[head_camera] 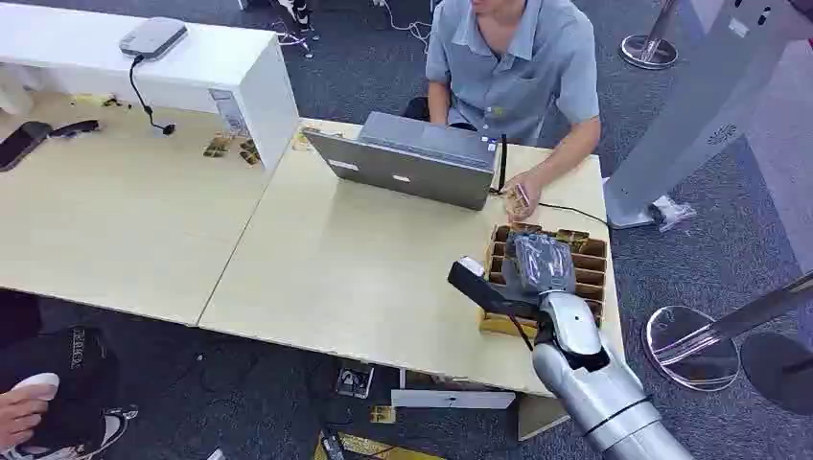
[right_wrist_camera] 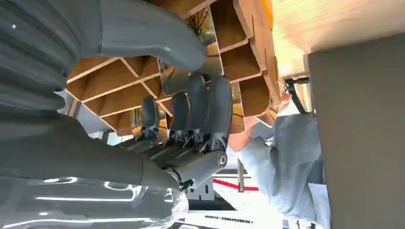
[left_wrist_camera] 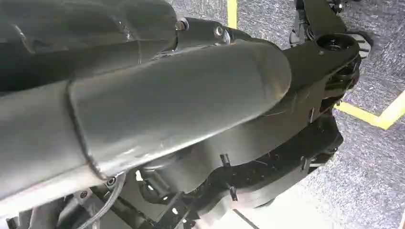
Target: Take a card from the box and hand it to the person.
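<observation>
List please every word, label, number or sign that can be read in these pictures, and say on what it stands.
None can be read.
White sticker on the grey laptop lid: too small to read.
Label on the end of the white cabinet: blurred.
White print on the dark clothing at the lower left: blurred.
Brown cardboard divided box under the right hand: no print visible.

The box (head_camera: pixel 587 251) sits on the bench (head_camera: pixel 355 278) near its right edge. The right hand (head_camera: pixel 539 264) is over the box. The laptop (head_camera: pixel 407 158) stands behind and left of the box. The person (head_camera: pixel 513 67) sits behind the laptop, at the bench's far side.
</observation>
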Controlling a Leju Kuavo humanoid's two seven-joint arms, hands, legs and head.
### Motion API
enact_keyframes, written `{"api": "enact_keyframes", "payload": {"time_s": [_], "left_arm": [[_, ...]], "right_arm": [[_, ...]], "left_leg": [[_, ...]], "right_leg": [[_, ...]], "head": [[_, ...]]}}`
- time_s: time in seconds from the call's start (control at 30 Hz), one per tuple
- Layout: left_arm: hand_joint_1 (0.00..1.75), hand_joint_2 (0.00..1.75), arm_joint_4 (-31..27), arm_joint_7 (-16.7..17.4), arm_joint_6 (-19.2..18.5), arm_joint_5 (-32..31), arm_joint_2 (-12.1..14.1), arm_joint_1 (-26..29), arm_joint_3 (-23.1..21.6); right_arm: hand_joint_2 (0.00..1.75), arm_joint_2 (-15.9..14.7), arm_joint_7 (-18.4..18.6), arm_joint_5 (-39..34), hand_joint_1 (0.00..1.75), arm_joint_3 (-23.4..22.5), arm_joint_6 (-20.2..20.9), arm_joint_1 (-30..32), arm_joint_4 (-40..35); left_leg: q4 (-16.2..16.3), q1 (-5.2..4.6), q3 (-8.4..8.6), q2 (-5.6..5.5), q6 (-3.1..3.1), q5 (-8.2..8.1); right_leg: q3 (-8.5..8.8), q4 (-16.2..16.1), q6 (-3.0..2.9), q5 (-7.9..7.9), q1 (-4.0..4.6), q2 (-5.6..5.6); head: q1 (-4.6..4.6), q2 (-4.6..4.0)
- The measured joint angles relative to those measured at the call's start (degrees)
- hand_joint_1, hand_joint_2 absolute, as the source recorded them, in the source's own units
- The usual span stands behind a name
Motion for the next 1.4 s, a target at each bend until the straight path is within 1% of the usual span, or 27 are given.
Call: {"api": "enact_keyframes", "payload": {"time_s": [0.5, 0.57, 0.7, 1.0, 1.03, 1.4], "left_arm": [[0.0, 0.0, -0.04, 0.09, 0.02, 0.0, 0.0, 0.0, -0.02], [0.0, 0.0, -0.11, 0.09, 0.04, 0.0, 0.0, 0.02, -0.02], [0.0, 0.0, -0.13, 0.07, 0.04, 0.0, 0.0, 0.01, -0.02], [0.0, 0.0, -0.13, 0.07, 0.04, 0.0, 0.0, 0.02, -0.09], [0.0, 0.0, -0.13, 0.07, 0.04, 0.0, 0.0, 0.02, -0.09], [0.0, 0.0, -0.15, 0.07, 0.02, 0.0, 0.0, 0.01, -0.17]], "right_arm": [[1.75, -0.35, 0.63, 0.59, 0.96, -0.07, -0.33, -0.13, 0.2], [1.75, -0.39, 0.83, 0.94, 0.96, -0.11, -0.33, -0.13, -0.2], [1.75, -0.66, 1.18, 1.16, 0.91, -0.28, -0.35, -0.14, -1.42], [1.75, -1.31, 1.64, 1.73, 0.94, -1.11, -0.22, -0.13, -3.98], [1.75, -1.33, 1.68, 1.75, 0.98, -1.27, -0.22, -0.13, -4.11], [1.75, -1.51, 1.53, 1.86, 0.98, -1.49, -0.04, -0.06, -4.22]], "left_leg": [[0.0, 0.0, 0.0, 0.0, 0.0, 0.0], [0.01, 0.0, 0.0, 0.0, 0.0, 0.0], [0.01, 0.0, 0.01, 0.0, 0.0, 0.0], [0.01, 0.0, 0.01, 0.0, 0.0, 0.0], [0.01, 0.0, 0.01, 0.0, 0.0, 0.0], [0.01, 0.0, 0.01, 0.01, 0.0, 0.0]], "right_leg": [[0.0, 0.0, 0.0, 0.0, 0.0, 0.0], [0.0, 0.0, 0.0, 0.0, 0.0, 0.0], [0.0, 0.0, 0.0, 0.0, 0.0, 0.0], [0.0, 0.0, 0.0, 0.0, 0.0, 0.0], [0.0, 0.0, 0.0, 0.0, 0.0, 0.0], [0.0, 0.0, 0.0, 0.0, 0.0, 0.0]], "head": [[0.0, 0.0], [0.0, 0.0], [0.0, 0.0], [0.0, 0.0], [0.0, 0.0], [0.0, 0.0]]}}
